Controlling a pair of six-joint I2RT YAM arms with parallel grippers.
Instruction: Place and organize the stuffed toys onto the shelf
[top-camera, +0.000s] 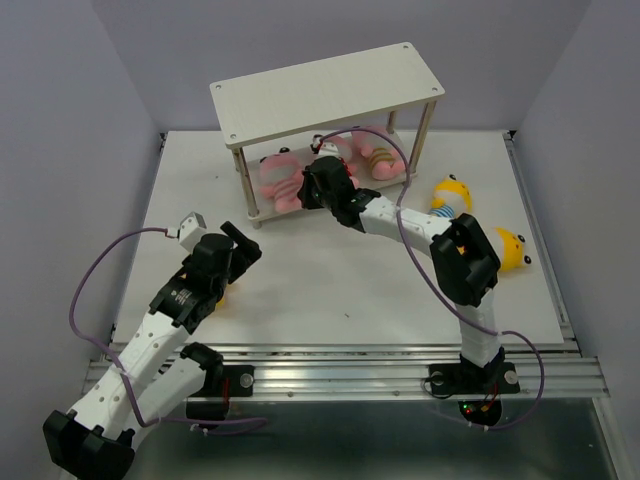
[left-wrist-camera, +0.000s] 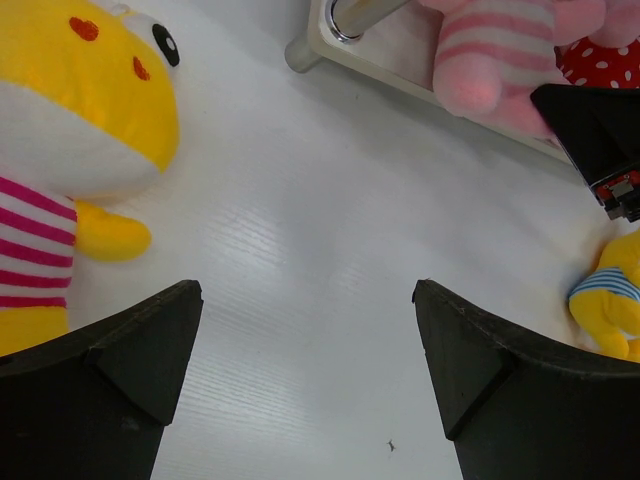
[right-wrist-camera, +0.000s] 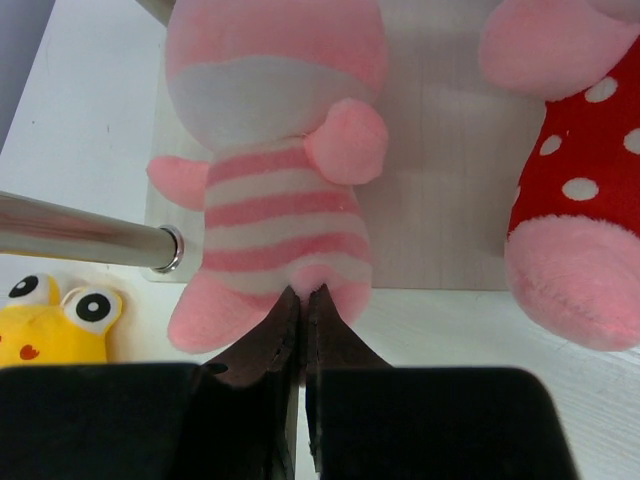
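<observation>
On the left, the left hand (left-wrist-camera: 305, 295) hovers over the white bench (top-camera: 300, 290). Its two dark fingers (left-wrist-camera: 110, 370) are spread wide, with nothing between them. Just outside its left finger lies a yellow toy in pink stripes (left-wrist-camera: 70, 130), apart from the hand.

Ahead of this hand and a little to its right stands the shelf (top-camera: 330, 90), a two-tier cream rack. Its near left leg (left-wrist-camera: 345, 15) meets the lower board (right-wrist-camera: 440, 210) at the corner. The pink striped toy (right-wrist-camera: 270, 200) lies on that lower board beside the leg, with its feet reaching just past the front edge.

The right hand (right-wrist-camera: 303, 292) reaches in beneath the top board. Its fingers are pressed together, and their tips touch the underside of the pink striped toy between its legs. Whether they pinch any plush cannot be told.

To the right of this hand, also on the lower board, is a pink toy in red polka dots (right-wrist-camera: 580, 190). It sits just beside the striped one and apart from the fingers. Farther right on the same board lies another pink toy (top-camera: 378, 160).

Right of the right arm, on the bench and well apart from its hand, lies a yellow toy in blue stripes (top-camera: 450, 195). Closer to the arm bases is one more yellow toy (top-camera: 512, 250).
</observation>
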